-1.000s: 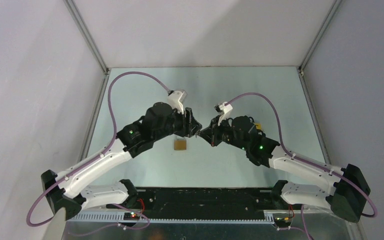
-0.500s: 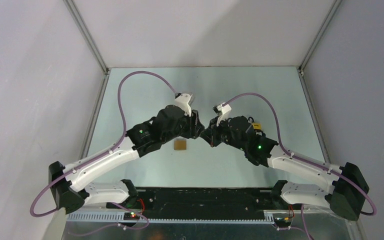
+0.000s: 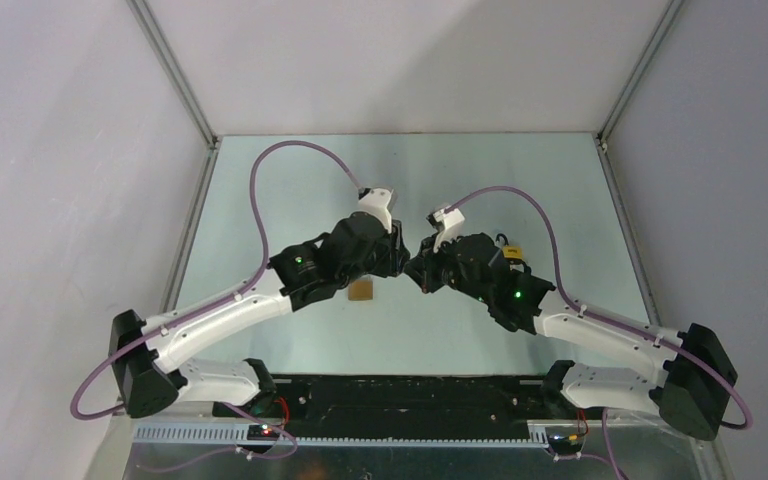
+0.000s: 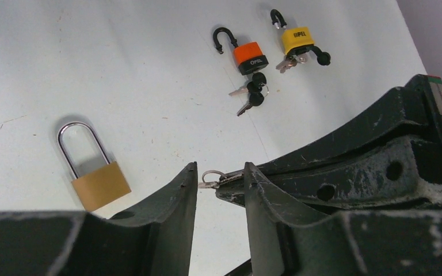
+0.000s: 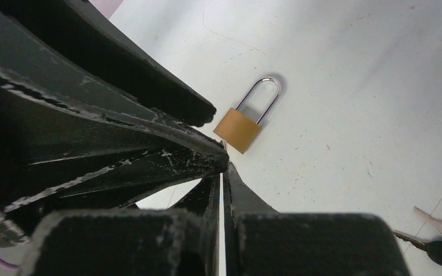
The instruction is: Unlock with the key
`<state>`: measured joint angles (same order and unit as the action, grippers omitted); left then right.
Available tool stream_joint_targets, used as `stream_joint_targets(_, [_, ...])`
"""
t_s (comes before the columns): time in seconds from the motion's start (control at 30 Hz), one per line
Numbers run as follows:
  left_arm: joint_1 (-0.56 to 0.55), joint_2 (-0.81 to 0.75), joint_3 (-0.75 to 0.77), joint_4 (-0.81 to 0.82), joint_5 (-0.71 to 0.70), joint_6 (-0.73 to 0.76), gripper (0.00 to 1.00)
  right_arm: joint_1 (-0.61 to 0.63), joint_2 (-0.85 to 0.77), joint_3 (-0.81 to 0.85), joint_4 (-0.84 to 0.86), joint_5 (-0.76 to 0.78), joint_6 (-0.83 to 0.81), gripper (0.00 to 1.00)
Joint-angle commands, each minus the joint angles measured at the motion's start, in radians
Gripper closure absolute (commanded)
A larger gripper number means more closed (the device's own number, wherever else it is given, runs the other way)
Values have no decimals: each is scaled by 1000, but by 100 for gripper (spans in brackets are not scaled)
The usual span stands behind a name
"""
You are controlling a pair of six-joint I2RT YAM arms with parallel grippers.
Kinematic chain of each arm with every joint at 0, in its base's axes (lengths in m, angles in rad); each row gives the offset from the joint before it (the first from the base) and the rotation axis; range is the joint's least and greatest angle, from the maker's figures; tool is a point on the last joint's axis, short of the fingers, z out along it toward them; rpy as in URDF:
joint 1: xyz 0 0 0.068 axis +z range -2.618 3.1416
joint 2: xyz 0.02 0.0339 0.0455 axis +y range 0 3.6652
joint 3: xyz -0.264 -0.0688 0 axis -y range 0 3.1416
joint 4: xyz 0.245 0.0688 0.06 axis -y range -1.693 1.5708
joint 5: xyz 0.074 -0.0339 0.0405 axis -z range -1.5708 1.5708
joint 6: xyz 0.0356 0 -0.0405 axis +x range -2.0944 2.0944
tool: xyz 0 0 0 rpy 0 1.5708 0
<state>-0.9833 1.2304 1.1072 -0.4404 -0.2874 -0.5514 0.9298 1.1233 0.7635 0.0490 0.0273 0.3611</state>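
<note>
The left fingers (image 4: 178, 207) stand spread, one on each side of a small silver key (image 4: 230, 177) with a wire ring (image 4: 209, 176). I cannot tell whether either finger touches it. The right fingers (image 5: 247, 230) are pressed together on that key. Only its ring and a sliver of metal poke out past their tips, and the blade is hidden. In the right wrist view only a sliver of the key can be seen, because the closed tips and the other arm's dark fingers block the rest.

A brass padlock (image 4: 95, 179) with a steel shackle lies flat on the pale worktop (image 3: 290, 200), shackle seated in its body. The meeting fingers hang above the worktop near it, apart from it. From overhead the left arm covers the padlock's far edge and the fingertips merge into one black mass.

Well apart from the brass padlock lie an orange padlock (image 4: 250, 54) with its black shackle swung open and, beyond it, a yellow padlock (image 4: 297, 40). What sits at the yellow one's base is a bunch of silver keys. Black-headed keys (image 4: 254, 92) lie just beside the orange one, on the side nearer the brass padlock. In the right wrist view they are cut off at the frame corner. Overhead, only a yellow speck shows past the right arm.
</note>
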Motion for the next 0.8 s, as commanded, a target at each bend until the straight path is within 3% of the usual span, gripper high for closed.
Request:
stream_joint_targets(0.0, [-12, 24, 32, -36, -59, -30, 63, 15, 3, 51, 78, 27, -17, 100])
stream_joint_targets(0.1, [-12, 29, 36, -38, -61, -36, 72, 22, 8, 51, 83, 38, -20, 100])
stream_joint_targets(0.27, [-11, 25, 32, -38, -74, -42, 98, 31, 12, 51, 88, 53, -22, 100])
stream_joint_targets(0.4, [-8, 9, 22, -36, -107, -34, 100, 33, 9, 51, 96, 49, -27, 98])
stream_joint_targets(0.43, [-5, 5, 20, -36, -119, -21, 100, 33, 7, 51, 96, 48, -26, 93])
stream_joint_targets(0.47, [1, -5, 17, -35, -127, -13, 100, 32, 2, 51, 95, 48, -27, 78])
stream_joint_targets(0.53, [14, -24, 14, -31, -150, 20, 100, 33, -9, 50, 91, 50, -31, 58])
stream_joint_targets(0.67, [39, -88, -12, 33, -160, 162, 100, 21, -40, 35, 89, 62, -31, 31])
stream_joint_targets(0.77, [59, -140, -28, 91, -145, 308, 100, -6, -70, 28, 81, 43, -33, 20])
